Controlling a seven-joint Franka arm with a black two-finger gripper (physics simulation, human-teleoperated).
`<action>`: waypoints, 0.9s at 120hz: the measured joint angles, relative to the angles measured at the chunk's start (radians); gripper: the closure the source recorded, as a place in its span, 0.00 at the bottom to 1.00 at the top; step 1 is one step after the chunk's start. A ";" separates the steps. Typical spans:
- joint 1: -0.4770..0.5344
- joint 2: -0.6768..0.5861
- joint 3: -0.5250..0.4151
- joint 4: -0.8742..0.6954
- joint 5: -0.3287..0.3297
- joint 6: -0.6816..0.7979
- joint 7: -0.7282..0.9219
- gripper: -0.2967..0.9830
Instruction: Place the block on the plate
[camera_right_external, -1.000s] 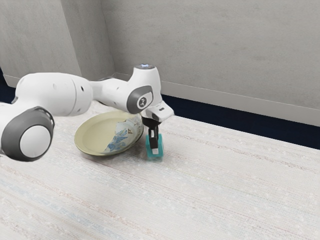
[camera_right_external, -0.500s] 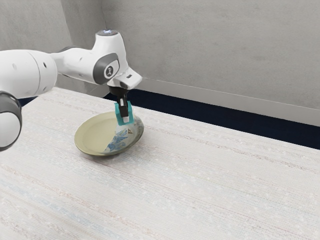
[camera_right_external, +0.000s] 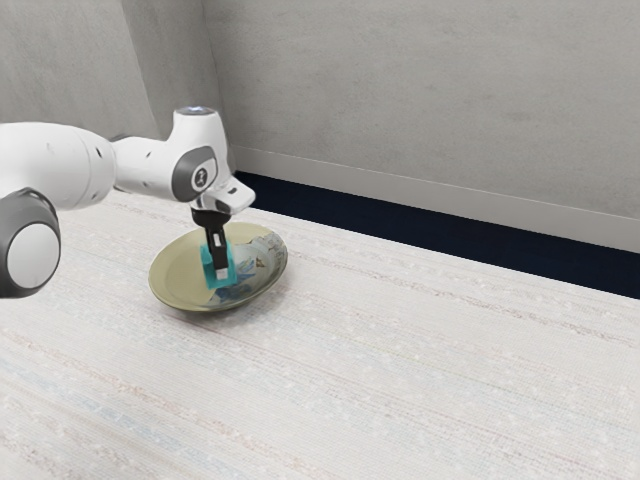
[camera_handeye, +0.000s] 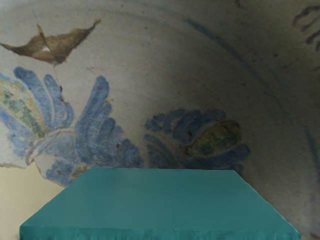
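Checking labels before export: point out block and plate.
Block (camera_handeye: 160, 200): wrist view, on its broad teal face.
Plate (camera_right_external: 178, 272): exterior view, on the plain cream inside, toward the exterior view's left.

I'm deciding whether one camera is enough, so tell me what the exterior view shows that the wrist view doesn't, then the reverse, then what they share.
Exterior view: the white arm, the gripper, the table, the grey wall and the dark strip below it.

Wrist view: yellow-green patches within the flower painting and a thin blue arc.

Both: the teal block and parts of the plate, including its blue painting and brown motif.
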 joint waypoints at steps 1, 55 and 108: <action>0.000 0.000 0.000 0.000 -0.001 0.000 0.000 0.43; -0.050 -0.186 -0.002 -0.036 -0.006 -0.042 0.006 0.26; -0.144 -0.363 0.000 -0.032 -0.002 -0.209 0.006 0.23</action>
